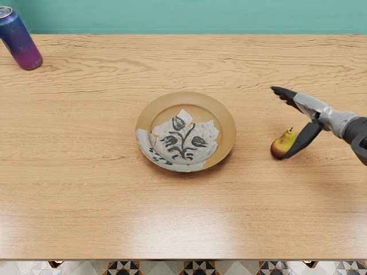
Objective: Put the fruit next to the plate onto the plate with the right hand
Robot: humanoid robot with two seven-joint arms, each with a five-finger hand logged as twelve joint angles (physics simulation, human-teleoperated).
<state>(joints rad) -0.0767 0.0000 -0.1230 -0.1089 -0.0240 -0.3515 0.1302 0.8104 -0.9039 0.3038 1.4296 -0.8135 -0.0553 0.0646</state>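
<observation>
In the head view, I am holding my right hand (311, 109) in from the right edge of the pale wooden table (86, 189), with the fingers (285, 94) spread flat and pointing away to the upper left. It is gripping nothing. My dark thumb (303, 139) is hanging down on the right side of the small yellow-and-red pear (281, 145), touching it or just beside it; I cannot tell which. The pear is lying on the table to the right of the round tan ceramic plate (226, 123), apart from its rim, with its stem tipped up and to the right. My left arm is not showing.

I am judging that the grasp is not yet made, and this is where trouble is waiting. Only the thumb is near the fruit, so a nudge from it could roll the rounded pear off across the table. If I close with the fingers so far past it, I may pinch the narrow neck and squeeze it out. Later, releasing it on the plate's sloping rim could let it roll back off.

The plate is carrying no fruit, only its white panel painted with dark flowers. A purple-and-blue metal can (20, 39) is standing tilted at the far left corner; I cannot tell its contents.
</observation>
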